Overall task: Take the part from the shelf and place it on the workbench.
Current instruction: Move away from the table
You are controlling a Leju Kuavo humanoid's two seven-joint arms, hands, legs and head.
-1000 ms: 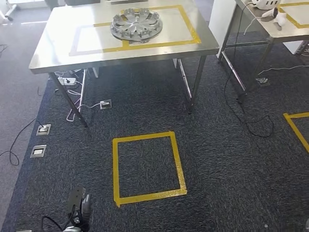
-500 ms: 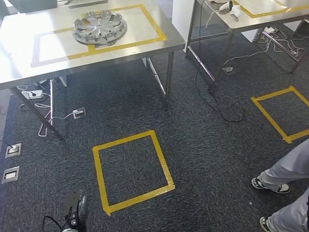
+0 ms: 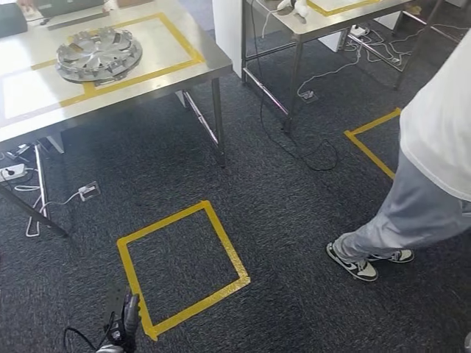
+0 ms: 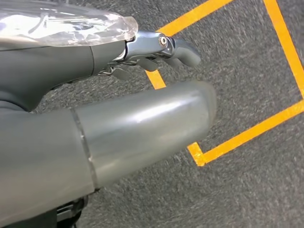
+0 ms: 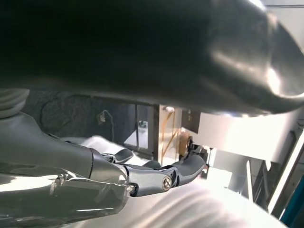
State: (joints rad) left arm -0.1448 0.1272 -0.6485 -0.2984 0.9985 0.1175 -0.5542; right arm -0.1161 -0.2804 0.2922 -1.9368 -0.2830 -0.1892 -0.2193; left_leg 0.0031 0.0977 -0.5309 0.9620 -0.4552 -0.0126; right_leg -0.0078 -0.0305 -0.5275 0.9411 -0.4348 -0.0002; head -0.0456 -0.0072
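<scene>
Silver and round, your part (image 3: 98, 54) lies at the upper left of the head view, on the steel surface (image 3: 166, 70), across a yellow tape line. Your left hand (image 4: 157, 47) hangs over the carpet by the yellow tape square (image 3: 180, 266), fingers extended and holding nothing. Your right hand (image 5: 157, 173) likewise holds nothing, fingers stretched out, while a person (image 3: 427, 184) stands at the right.

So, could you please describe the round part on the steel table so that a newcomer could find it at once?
Look to the long steel table at the far left, marked with yellow tape. The part lies flat on it, straddling the tape's far line. It is a silver, spoked disc like a wheel cover, the only round thing on that table.
</scene>
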